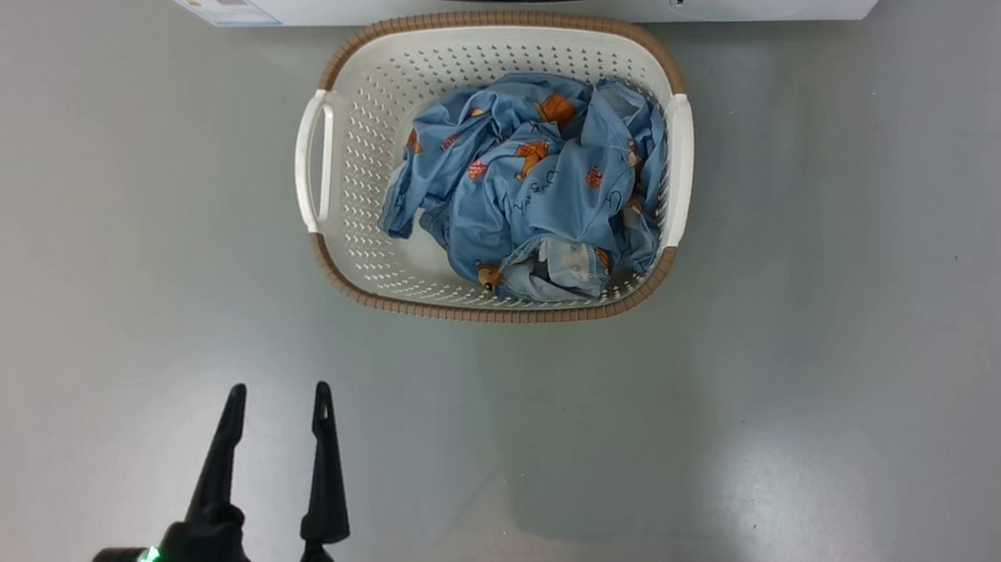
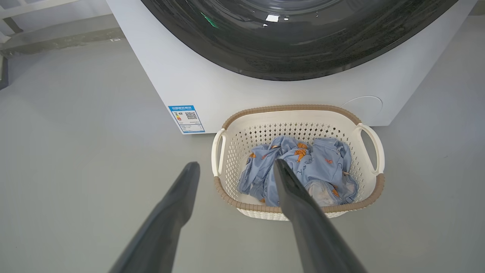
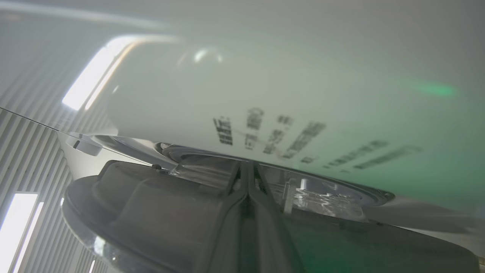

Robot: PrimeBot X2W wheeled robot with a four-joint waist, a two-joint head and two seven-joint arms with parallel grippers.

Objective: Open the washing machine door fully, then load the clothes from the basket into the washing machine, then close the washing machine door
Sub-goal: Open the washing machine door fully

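Left gripper [image 1: 278, 390]: released, its two dark fingers spread and holding nothing, above the grey floor [image 1: 27, 234] near the basket's near left corner.
Sticker [image 2: 186, 118]: blue, at the lower left corner of the washing machine's [image 2: 182, 76] white front.
Basket [image 1: 353, 165]: on the floor, close before the machine's bottom edge.
Clothes [image 1: 537, 190]: a crumpled blue heap inside the basket, bunched toward its right wall and near rim.
Door [image 2: 295, 41]: round, glossy black, on the machine's front above the basket.
Flap [image 2: 362, 107]: round, low at the front's right corner.
Right gripper [image 3: 249, 167]: clenched, fingers pressed together, tips where the door's dark rim meets the white front.
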